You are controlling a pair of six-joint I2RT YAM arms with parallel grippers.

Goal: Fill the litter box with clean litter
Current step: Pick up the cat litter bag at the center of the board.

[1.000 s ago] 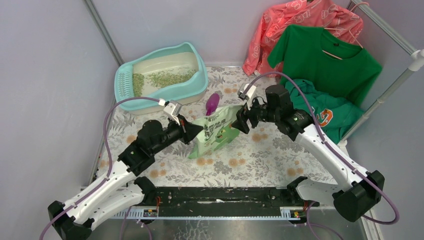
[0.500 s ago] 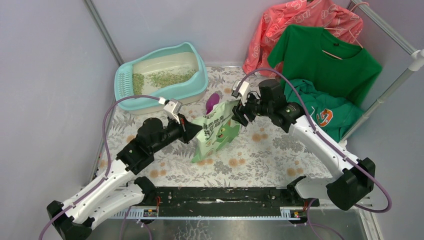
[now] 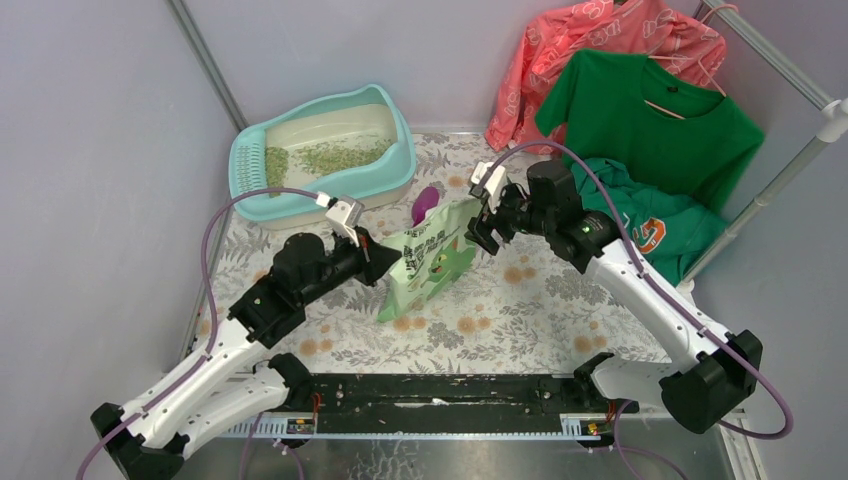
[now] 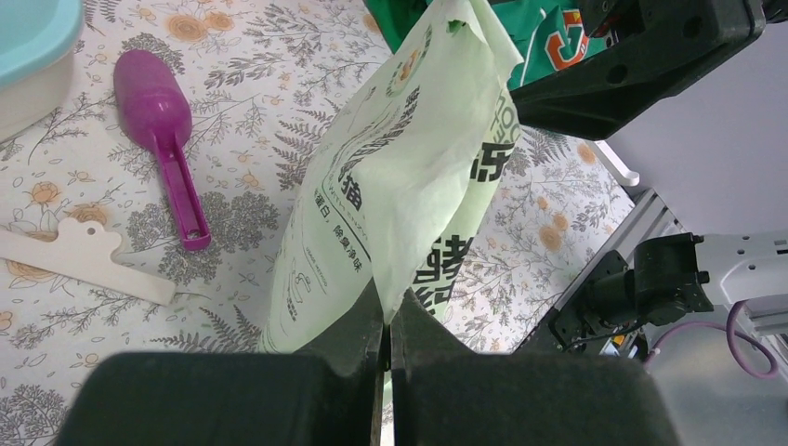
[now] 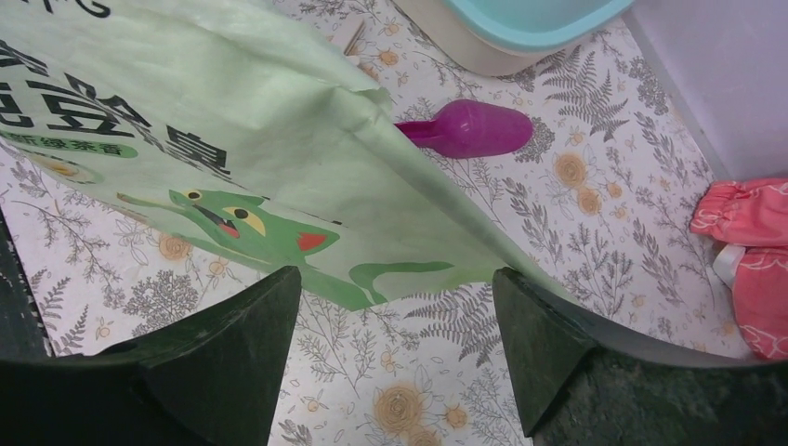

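Since a second ago the right gripper [image 3: 481,232] has shifted a little up the table and the light green bag [image 3: 430,265] now stands steeper, its top corner raised toward that gripper and hiding more of the purple scoop [image 3: 427,200]. From the top camera, the left gripper [image 3: 386,262] meets the bag's left edge, and the bag is stretched between the two arms over the flowered table [image 3: 530,320]. The litter box [image 3: 404,166] sits at the far left corner, well apart from the bag, with clean litter [image 3: 330,155] spread over part of its cream basin and some lying by the slotted grate. A green T-shirt [image 3: 650,120] and a pink garment [image 3: 590,50] hang at the far right. On the left wrist camera, the left gripper [image 4: 388,325] has its fingers pressed together, pinching the edge of the bag [image 4: 400,167], which rises tilted away from it. The scoop [image 4: 163,111] lies on the table to the left, a cream clip [image 4: 84,260] lies near its handle, and a corner of the litter box [image 4: 28,37] shows at the top left. The right gripper [image 4: 632,65] is at the bag's far top. On the right wrist camera, the right gripper [image 5: 400,334] has its fingers spread wide; the bag [image 5: 232,158] hangs with its corner between them, unpinched. Beyond it lie the scoop [image 5: 474,128], the litter box [image 5: 520,23] and the pink garment [image 5: 753,232].
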